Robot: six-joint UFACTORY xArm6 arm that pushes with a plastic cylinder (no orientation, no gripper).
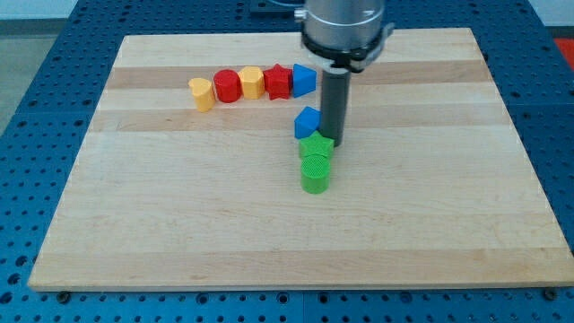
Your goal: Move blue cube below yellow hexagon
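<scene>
The blue cube (308, 121) sits near the board's middle, just above a green star (316, 146). The yellow hexagon (251, 82) lies in a row of blocks near the view's top, up and to the left of the cube. My tip (335, 141) is at the lower end of the dark rod, touching or nearly touching the blue cube's right side and the green star's upper right.
The row at the top holds a yellow block (203, 93), a red cylinder (227, 86), a red star (279, 82) and a blue triangular block (303, 80). A green cylinder (315, 173) stands just below the green star. The wooden board (161, 224) lies on a blue perforated table.
</scene>
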